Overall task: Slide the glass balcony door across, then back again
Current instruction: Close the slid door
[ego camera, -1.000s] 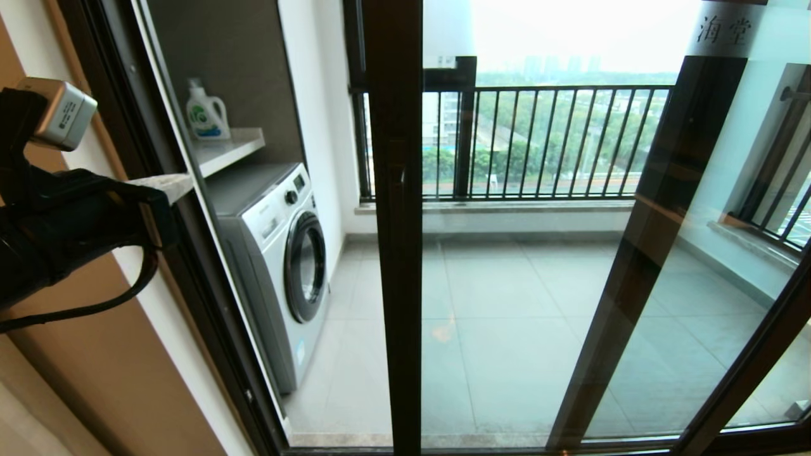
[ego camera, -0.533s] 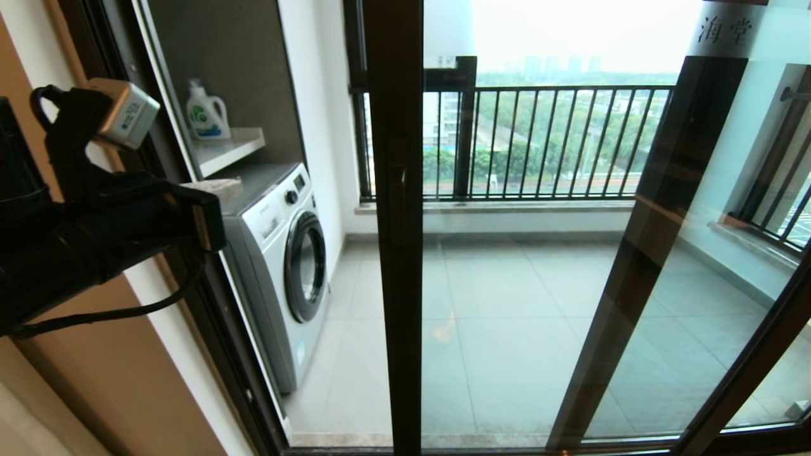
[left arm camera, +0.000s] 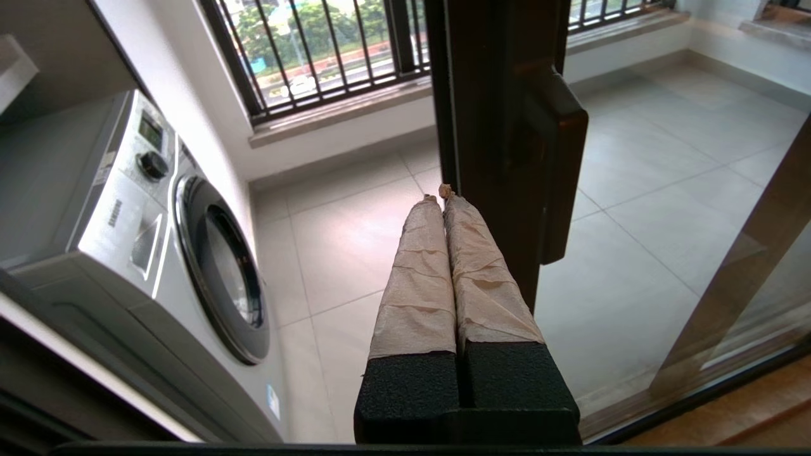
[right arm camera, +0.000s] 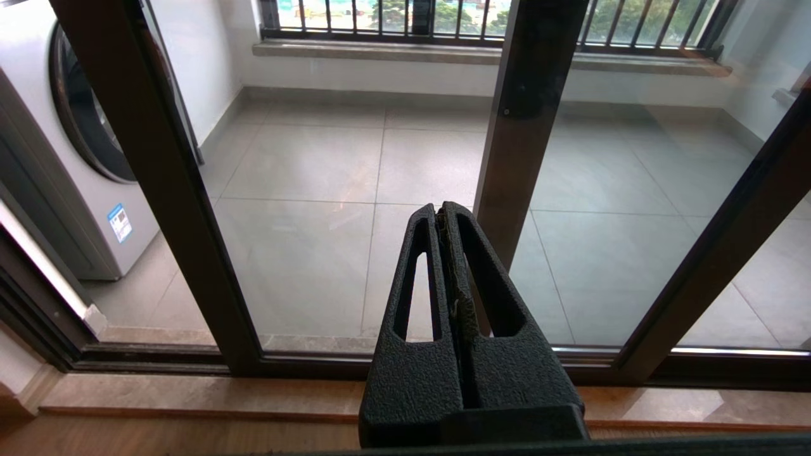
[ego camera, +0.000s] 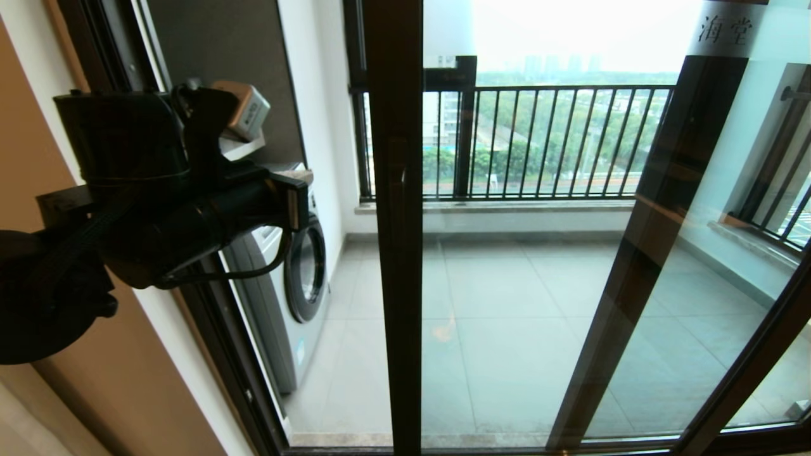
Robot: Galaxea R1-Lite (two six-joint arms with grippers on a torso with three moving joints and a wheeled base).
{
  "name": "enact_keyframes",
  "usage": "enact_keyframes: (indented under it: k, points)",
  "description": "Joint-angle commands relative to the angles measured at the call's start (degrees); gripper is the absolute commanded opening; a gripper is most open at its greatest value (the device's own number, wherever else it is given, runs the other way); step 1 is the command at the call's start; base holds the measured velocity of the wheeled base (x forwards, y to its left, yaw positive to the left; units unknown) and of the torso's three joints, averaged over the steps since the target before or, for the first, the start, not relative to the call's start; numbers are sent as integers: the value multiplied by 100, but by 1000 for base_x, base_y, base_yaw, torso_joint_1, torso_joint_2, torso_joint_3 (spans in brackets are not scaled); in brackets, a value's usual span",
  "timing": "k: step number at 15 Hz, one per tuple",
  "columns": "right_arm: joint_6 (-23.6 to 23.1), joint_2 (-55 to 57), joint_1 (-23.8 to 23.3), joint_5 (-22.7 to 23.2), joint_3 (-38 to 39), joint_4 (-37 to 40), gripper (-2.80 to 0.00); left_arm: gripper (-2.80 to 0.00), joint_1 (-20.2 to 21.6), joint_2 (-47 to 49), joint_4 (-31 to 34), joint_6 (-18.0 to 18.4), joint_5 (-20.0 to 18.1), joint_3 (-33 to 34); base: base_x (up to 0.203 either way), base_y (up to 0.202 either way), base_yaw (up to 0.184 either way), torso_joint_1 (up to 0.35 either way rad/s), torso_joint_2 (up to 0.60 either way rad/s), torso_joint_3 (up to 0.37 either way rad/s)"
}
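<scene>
The glass balcony door stands partly slid open, its dark brown edge stile near the middle of the head view. A frosted band with Chinese characters shows at the top right. The dark bar handle sits on that stile. My left gripper is raised in the open gap, left of the stile. Its taped fingers are shut on nothing, and the left gripper has its tips close beside the stile; I cannot tell whether they touch. My right gripper is shut and empty, held low before the glass.
A white washing machine stands inside the balcony at the left, under a shelf. The fixed door jamb and wall bound the opening on the left. A black railing runs along the far side. A second dark stile slants at the right.
My left arm has swung from the left wall rightward into the opening, toward the door's edge stile. The door has not moved.
</scene>
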Motion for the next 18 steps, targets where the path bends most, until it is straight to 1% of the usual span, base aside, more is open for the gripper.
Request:
enact_keyframes:
  k: [1, 3, 5, 8, 14, 18]
  points:
    - [-5, 7, 2, 3, -1, 2, -280, -280, -123, 409, -21, -2, 10, -298, 0, 0, 0, 0, 0, 0]
    - [-5, 7, 2, 3, -1, 2, -280, -280, -346, 624, -18, -39, 18, -603, 0, 0, 0, 0, 0, 0]
    - [-5, 7, 2, 3, -3, 2, -280, -280, -617, 832, -17, -42, 13, -721, 0, 0, 0, 0, 0, 0]
    - [-5, 7, 2, 3, -2, 2, -280, -280, -914, 1228, -22, -46, -5, -924, 0, 0, 0, 0, 0, 0]
    - [-5, 7, 2, 3, 5, 2, -280, -280, -1122, 2235, -23, 79, 21, -1696, 0, 0, 0, 0, 0, 0]
    - [-5, 7, 2, 3, -3, 2, -280, -280, -1221, 2362, -23, 58, 43, -2068, 0, 0, 0, 0, 0, 0]
